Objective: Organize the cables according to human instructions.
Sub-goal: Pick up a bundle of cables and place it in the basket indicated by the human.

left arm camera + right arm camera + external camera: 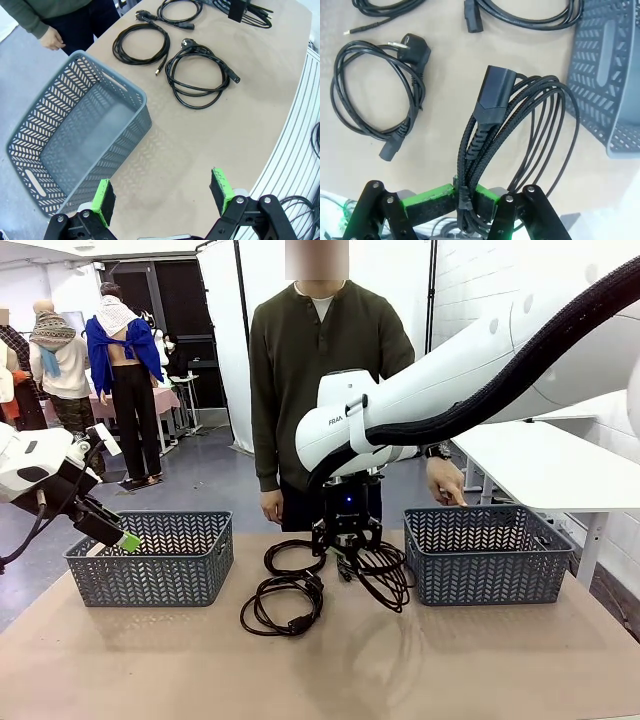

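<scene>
Green pads [427, 196] of the right gripper [462, 197] are clamping the braided cable [492, 100] at its bundled strands. The coil is running lengthwise away from the fingers, plug outermost. Right basket [485, 560] is sitting just beside it, robot's right, with the person's hand [447, 485] at its far rim. Left gripper [162, 192] is hanging wide, empty. Arm marking: "FRA" legible.
</scene>
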